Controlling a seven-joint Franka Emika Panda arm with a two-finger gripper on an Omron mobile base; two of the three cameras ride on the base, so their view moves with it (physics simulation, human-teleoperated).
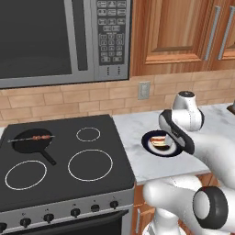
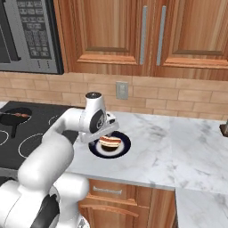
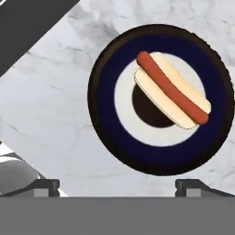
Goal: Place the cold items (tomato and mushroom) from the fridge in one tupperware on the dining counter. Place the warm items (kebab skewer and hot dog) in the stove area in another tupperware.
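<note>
In the left base view, the short kebab skewer of red and dark chunks (image 1: 40, 137) is seen lying across a small black frying pan (image 1: 28, 142) on the black glass stove top (image 1: 69, 156), while the tan-bun hot dog with its red sausage (image 1: 158, 140) rests on a round dark-blue plate with a white centre (image 1: 149, 146) on the white marble worktop (image 1: 137, 160) just beside the stove, partly hidden by the white arm. In the right base view, the hot dog (image 2: 110, 142) is seen on the same plate (image 2: 122, 149), with the arm's wrist poised directly above it. In the hand view, the plate (image 3: 105, 105) and hot dog (image 3: 172, 89) are looked down upon, and the two dark tips of the pincer (image 3: 118, 187) are shown spread wide apart with nothing between them. Neither warm item is judged to have been collected yet; the hot dog appears to be next, and the skewer remains.
</note>
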